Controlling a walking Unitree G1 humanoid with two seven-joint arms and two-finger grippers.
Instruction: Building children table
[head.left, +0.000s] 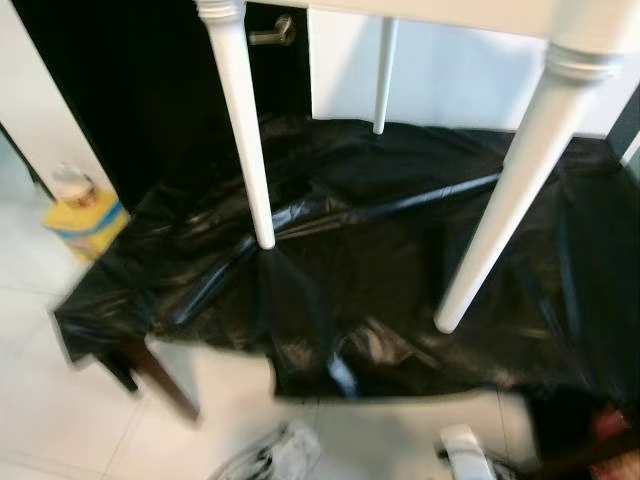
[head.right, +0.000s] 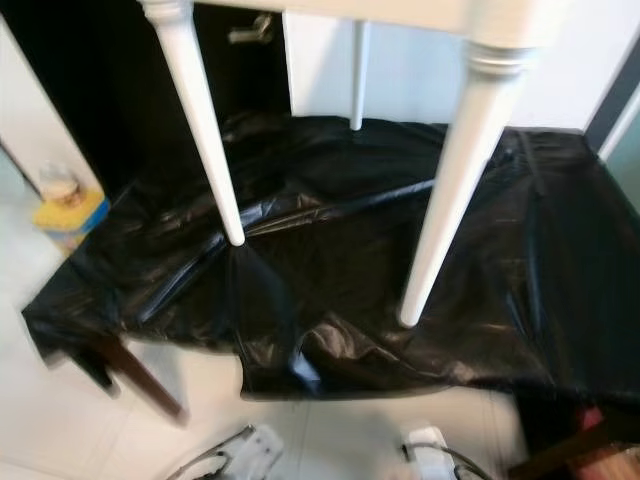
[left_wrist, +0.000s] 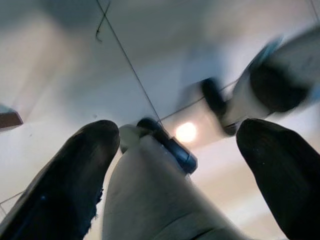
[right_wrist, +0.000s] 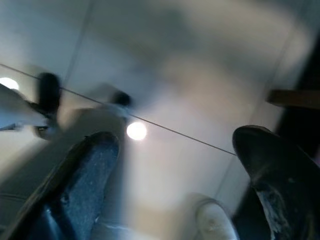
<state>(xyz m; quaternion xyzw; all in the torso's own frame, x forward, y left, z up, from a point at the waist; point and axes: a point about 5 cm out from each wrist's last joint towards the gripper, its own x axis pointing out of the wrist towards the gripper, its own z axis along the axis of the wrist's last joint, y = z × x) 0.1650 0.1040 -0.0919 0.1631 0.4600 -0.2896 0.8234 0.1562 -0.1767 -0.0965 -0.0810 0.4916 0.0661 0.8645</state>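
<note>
White wooden children's table (head.left: 560, 60) stands upright, turned legs on crumpled black plastic sheet (head.left: 380, 260). Left end effector (left_wrist: 175, 175), right end effector (right_wrist: 175, 185) hang spread, empty. I judge assembly near done; next check legs.

Left gripper (left_wrist: 172, 165): two long black fingers (left_wrist: 75, 175) spread wide apart, pointing down toward the pale floor, nothing held between them. Right gripper (right_wrist: 180, 170): black fingers (right_wrist: 82, 175) likewise parted, directed downward, nothing held. Both arms hang low. The robot's pale grippers hang at the lower edge of the head view, blurred.
</note>
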